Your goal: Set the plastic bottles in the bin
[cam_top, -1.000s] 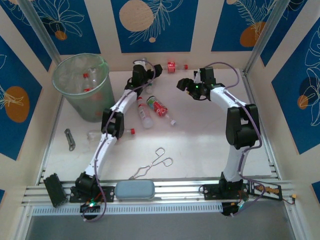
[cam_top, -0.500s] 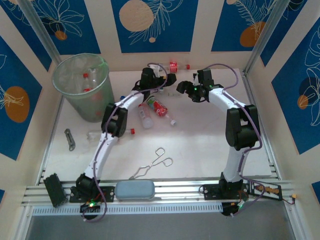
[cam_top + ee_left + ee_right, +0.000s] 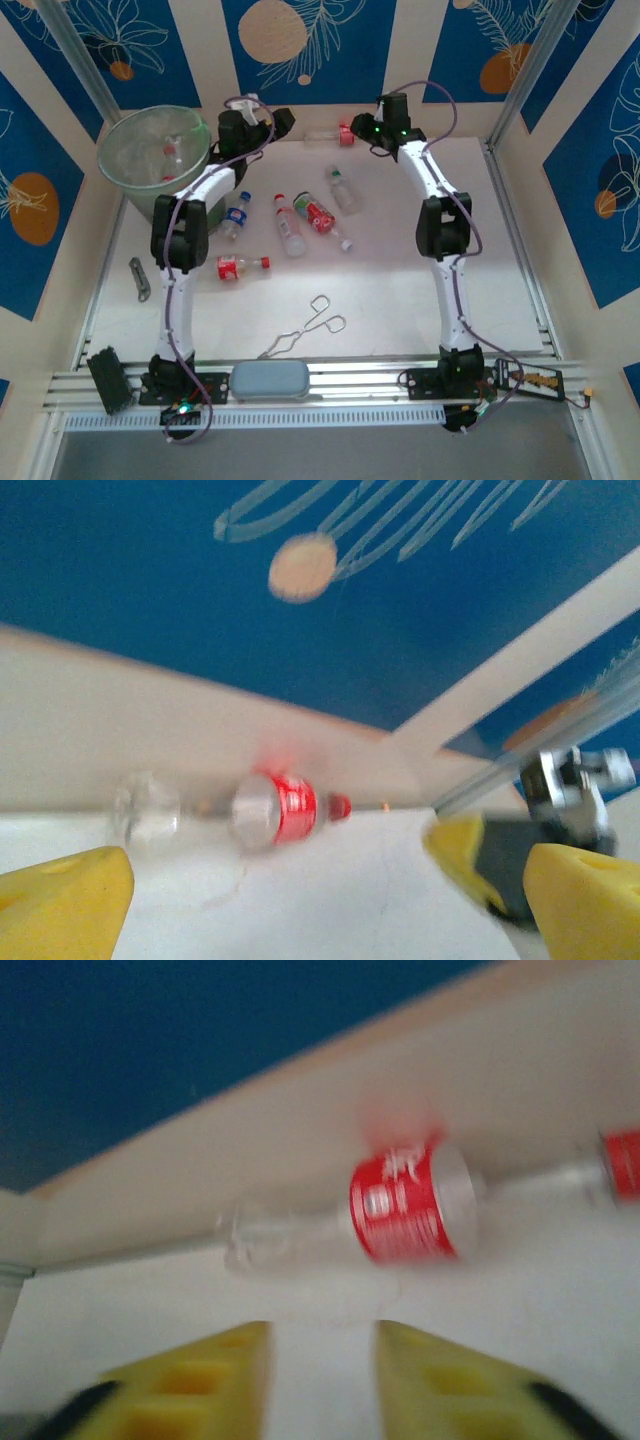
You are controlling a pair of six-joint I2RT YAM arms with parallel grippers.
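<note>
Lab robot cell: aluminium frame, printed blue wall panels.

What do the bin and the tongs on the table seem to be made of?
The bin: translucent pale green plastic, likely, since bottles show through its wall. The tongs: bare metal, apparently; thin, silvery and shiny, with loop handles.

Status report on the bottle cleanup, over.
Left gripper open, empty, beside bin. Right gripper jaws nearly shut, empty, short of red-labelled bottle at wall. More bottles loose on table; nothing blocking.
</note>
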